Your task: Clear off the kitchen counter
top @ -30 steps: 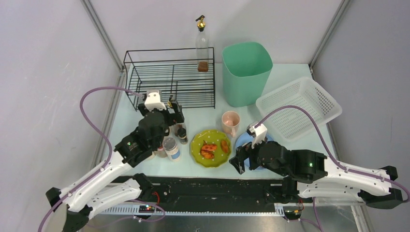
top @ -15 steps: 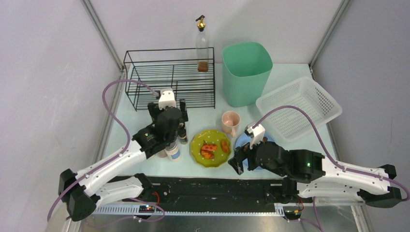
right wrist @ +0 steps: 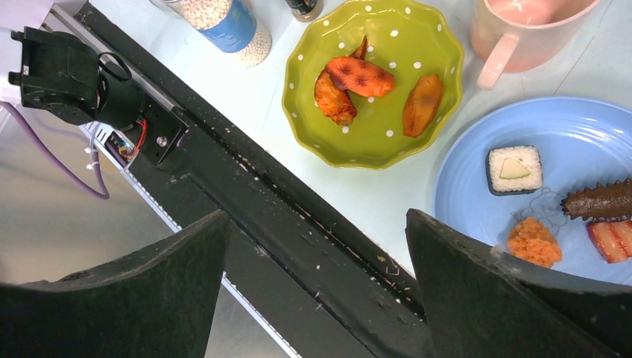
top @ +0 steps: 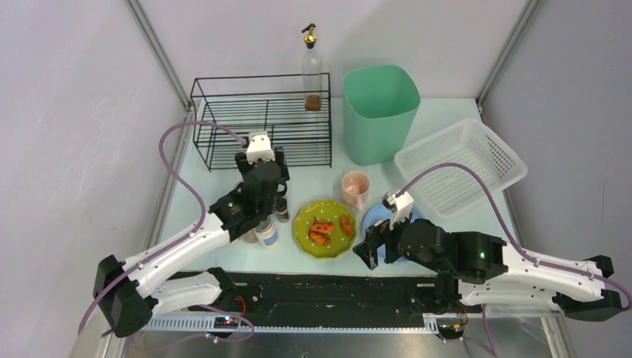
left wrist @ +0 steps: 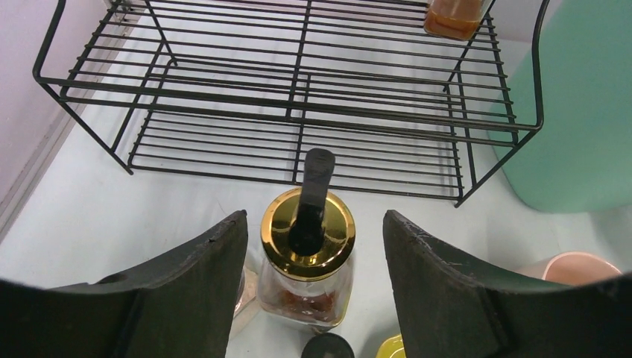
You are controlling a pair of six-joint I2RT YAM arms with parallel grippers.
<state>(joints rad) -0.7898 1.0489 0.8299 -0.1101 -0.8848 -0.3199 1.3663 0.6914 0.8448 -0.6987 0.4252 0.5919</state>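
Gold-lidded bottle [left wrist: 306, 262] holds reddish bits [left wrist: 302, 302] (spice, perhaps); green bowl [right wrist: 417, 37], fried pieces [right wrist: 358, 76].

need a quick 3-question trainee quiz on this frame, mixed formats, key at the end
1. Multiple choice: what stands between the fingers of the left gripper?
A) gold-lidded jar
B) blue-labelled shaker
C) tall oil bottle
2. True or false: the pink mug stands on the kitchen counter, outside the white basket.
3. Short answer: in the right wrist view, what colour is the plate that carries the sushi piece?
Key: 1 C; 2 true; 3 blue.
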